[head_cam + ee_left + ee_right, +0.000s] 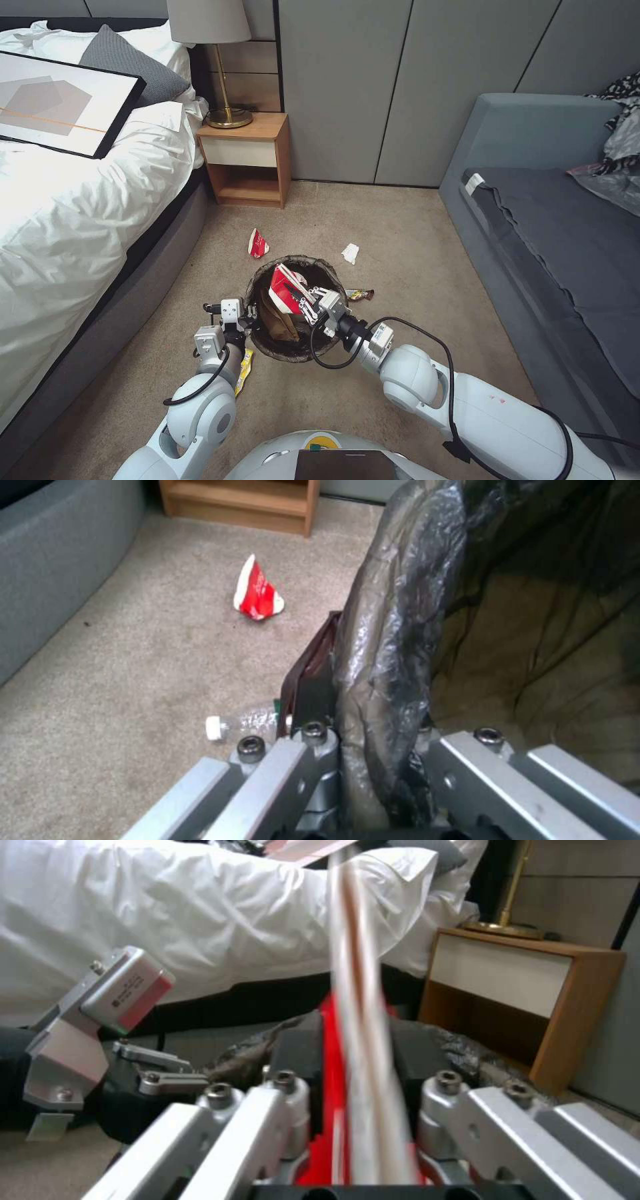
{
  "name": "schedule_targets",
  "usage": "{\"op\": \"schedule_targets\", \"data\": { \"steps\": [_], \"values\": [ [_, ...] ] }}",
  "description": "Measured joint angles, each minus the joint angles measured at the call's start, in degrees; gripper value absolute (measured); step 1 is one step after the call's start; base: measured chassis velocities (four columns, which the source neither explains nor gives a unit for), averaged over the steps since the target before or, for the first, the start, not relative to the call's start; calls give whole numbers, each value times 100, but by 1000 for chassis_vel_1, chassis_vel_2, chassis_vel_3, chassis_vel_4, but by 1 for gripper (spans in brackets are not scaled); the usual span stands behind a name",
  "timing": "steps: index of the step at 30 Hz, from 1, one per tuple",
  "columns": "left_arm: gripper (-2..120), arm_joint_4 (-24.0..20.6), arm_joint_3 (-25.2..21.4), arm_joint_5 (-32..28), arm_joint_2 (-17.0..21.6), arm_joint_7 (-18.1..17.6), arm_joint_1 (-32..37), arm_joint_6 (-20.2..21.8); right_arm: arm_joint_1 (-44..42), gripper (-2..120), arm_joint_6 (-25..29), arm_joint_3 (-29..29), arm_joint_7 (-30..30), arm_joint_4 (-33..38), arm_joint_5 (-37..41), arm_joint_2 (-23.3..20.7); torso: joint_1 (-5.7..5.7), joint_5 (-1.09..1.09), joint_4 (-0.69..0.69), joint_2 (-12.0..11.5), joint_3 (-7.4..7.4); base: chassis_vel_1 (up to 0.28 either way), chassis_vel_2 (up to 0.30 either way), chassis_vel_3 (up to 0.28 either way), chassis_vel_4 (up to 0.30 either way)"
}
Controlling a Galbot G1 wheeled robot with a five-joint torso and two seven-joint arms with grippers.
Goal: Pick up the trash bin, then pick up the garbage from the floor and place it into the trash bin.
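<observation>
Head view: trash bin (293, 347) on the carpet between both arms — left gripper (248, 313) clamped on its lined near-left rim, right gripper (308, 300) over the opening, pinching a flattened red-and-white paper cup (283, 290); another cup (257, 244) lies farther off

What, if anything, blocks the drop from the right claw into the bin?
Nothing visible. The right claw holds the flattened red-and-white paper cup directly over the open mouth of the trash bin. The left claw grips the rim at the side, clear of the opening.
</observation>
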Motion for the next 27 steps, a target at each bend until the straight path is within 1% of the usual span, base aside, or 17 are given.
{"op": "schedule_targets", "data": {
  "steps": [3, 4, 5, 6, 7, 8, 10, 12, 13, 15, 17, 18, 20, 22, 24, 26, 27],
  "values": [
    [4, 12, -4, -12, 11, -2, -7, -1, -33, 35, -8, 29, 26, 69, 0, -18, 0, 0, 0, 0, 0, 0, 0, 0, 0],
    [4, 12, -4, -12, 11, -2, -7, -1, -33, 35, -8, 29, 26, 69, 0, -18, 0, 0, 0, 0, 0, 0, 0, 0, 0],
    [4, 19, -6, -15, 15, -2, -10, -2, -40, 39, -13, 41, 28, 93, 3, -28, 0, 0, 0, 0, 0, 0, 0, 0, 0],
    [4, 32, -8, -15, 19, -3, -14, -3, -50, 48, -22, 56, 30, 126, 6, -41, 0, 0, 0, 0, 0, 0, 0, 0, 0],
    [4, 32, -8, -15, 19, -3, -14, -3, -50, 48, -22, 56, 30, 126, 6, -41, 0, 0, 0, 0, 0, 0, 0, 0, 0],
    [4, 40, -8, -16, 21, -2, -18, -6, -55, 61, -30, 69, 33, 181, 9, -51, 0, 0, 0, 0, 0, 0, 0, 0, 0],
    [4, 41, -8, -17, 22, -2, -19, -6, -56, 65, -33, 70, 34, 194, 9, -51, 0, 0, 0, 0, 0, 0, 0, 0, 0],
    [4, 41, -8, -22, 30, -2, -25, -7, -59, 78, -34, 87, 40, 243, 14, -55, 0, 0, 0, 0, 0, 0, 0, 0, 0],
    [4, 41, -8, -22, 30, -2, -25, -7, -59, 78, -34, 87, 40, 243, 14, -55, 0, 0, 0, 0, 0, 0, 0, 0, 0],
    [4, 42, -14, -28, 39, -2, -27, -7, -71, 87, -30, 168, 41, 340, 58, -66, 0, 0, 0, 0, 0, 0, 0, 0, 0],
    [4, 44, -18, -29, 41, -1, -28, -7, -76, 89, -28, 215, 42, 380, 83, -69, 0, 0, 0, 0, 0, 0, 0, 0, 0],
    [4, 47, -24, -30, 42, -1, -27, -9, -86, 96, -28, 345, 42, 479, 153, -76, 0, 0, 0, 0, 0, 0, 0, 0, 0],
    [4, 50, -25, -30, 42, -1, -24, -12, -100, 99, -28, 488, 48, 585, 227, -87, 0, 0, 0, 0, 0, 0, 0, 0, 0],
    [4, 59, -21, -28, 22, 1, -14, -16, -217, 100, -35, 1070, 86, 883, 443, -139, 0, 0, 1, 0, 0, 0, 0, 0, 0],
    [4, 59, -20, -27, 16, 1, -11, -18, -257, 100, -47, 1231, 115, 956, 493, -156, 0, 1, 0, 0, 0, 0, 0, 0, 0],
    [4, 59, -18, -25, 4, 3, -5, -22, -398, 100, -110, 1703, 304, 1151, 601, -187, 0, 0, -1, 0, 0, 0, 0, 0, 0],
    [4, 59, -18, -25, 4, 3, -5, -22, -398, 100, -110, 1703, 304, 1151, 601, -187, 0, 0, -1, 0, 0, 0, 0, 0, 0]
  ]
}}
